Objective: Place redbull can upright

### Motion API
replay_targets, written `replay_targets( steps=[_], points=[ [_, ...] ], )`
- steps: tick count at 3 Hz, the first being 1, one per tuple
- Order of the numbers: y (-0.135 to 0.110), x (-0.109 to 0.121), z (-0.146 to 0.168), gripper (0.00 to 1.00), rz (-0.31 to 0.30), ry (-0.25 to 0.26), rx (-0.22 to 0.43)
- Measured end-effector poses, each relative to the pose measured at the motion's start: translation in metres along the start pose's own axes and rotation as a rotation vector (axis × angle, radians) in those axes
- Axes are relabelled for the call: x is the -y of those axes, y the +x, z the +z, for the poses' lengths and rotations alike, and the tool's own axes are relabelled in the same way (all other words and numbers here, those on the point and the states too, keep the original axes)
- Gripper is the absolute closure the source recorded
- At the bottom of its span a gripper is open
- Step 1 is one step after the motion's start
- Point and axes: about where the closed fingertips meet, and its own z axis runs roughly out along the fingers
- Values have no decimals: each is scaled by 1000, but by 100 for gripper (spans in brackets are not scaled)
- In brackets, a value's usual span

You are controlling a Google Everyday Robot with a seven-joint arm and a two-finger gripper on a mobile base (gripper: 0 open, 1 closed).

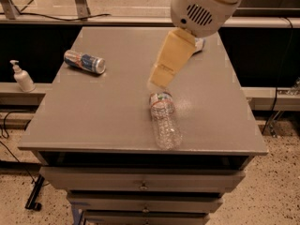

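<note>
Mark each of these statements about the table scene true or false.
1. The redbull can lies on its side on the table, toward the rear left. True.
2. The gripper touches the redbull can. False: it hangs over the table's middle, just above the cap end of the water bottle, well apart from the can.
3. The water bottle stands upright. False: it lies on its side near the front edge.
4. A pump dispenser stands off the table, to the left. True.
</note>
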Motion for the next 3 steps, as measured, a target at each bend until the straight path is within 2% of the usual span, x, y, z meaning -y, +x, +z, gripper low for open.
replay_targets(
  steps=[1, 2, 3],
  points=[
    [-17, 45, 23, 0, 94, 66, 70],
    [-45, 79, 54, 0, 164, 65, 117],
    [-86, 89, 99, 0, 199, 6, 138]
  ],
)
